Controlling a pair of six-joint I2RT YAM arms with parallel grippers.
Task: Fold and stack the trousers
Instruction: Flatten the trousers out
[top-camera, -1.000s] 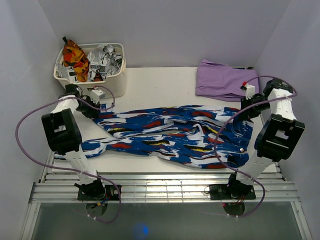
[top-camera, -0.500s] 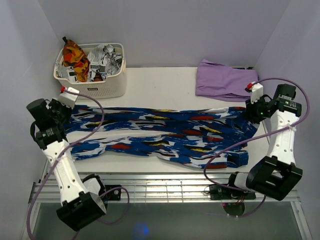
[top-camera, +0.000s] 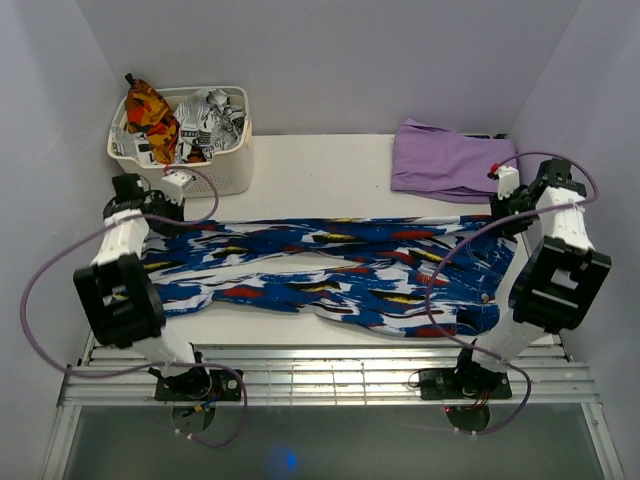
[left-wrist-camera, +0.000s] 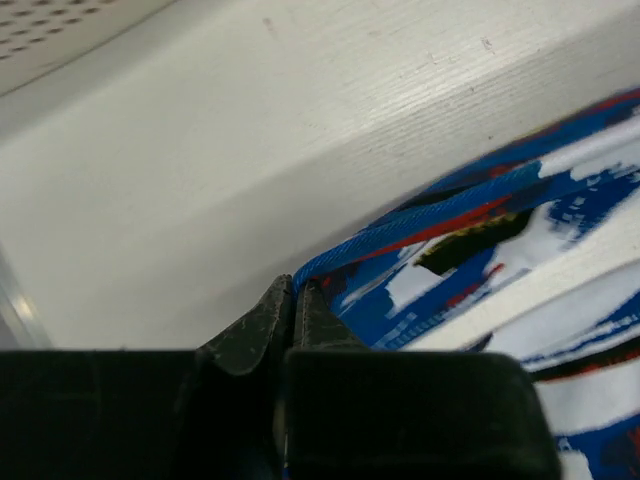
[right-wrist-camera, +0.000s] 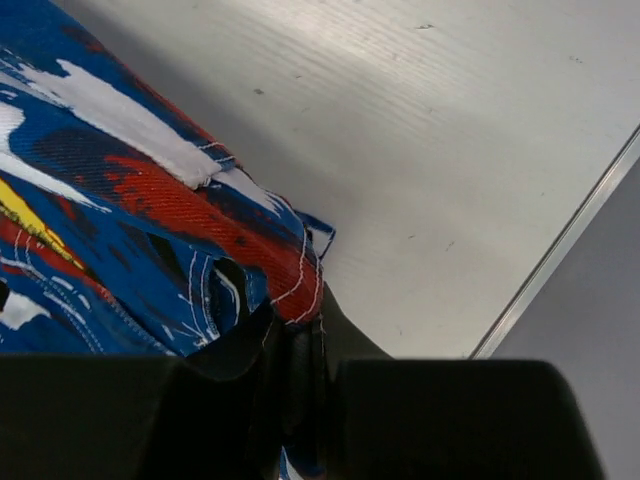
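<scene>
Trousers (top-camera: 330, 265) lie flat across mid-frame. Soft, limp, light cloth; sags unless taken by the ends. Left gripper (left-wrist-camera: 293, 292) pinches leg hem, right gripper (right-wrist-camera: 295, 325) clamps waistband corner.

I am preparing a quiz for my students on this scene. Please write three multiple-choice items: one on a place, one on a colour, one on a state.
1. Where on the table is the basket?
A. far right corner
B. far left corner
C. near edge

2. What colour is the plain garment at the far right?
A. green
B. orange
C. lilac

3. The right gripper is:
A. shut on the trousers
B. open over bare table
C. shut on the basket

Answers:
1 B, it sits at the top left in the top view.
2 C, it is plain lilac in the top view.
3 A, the right wrist view shows cloth pinched between the fingers.
</scene>
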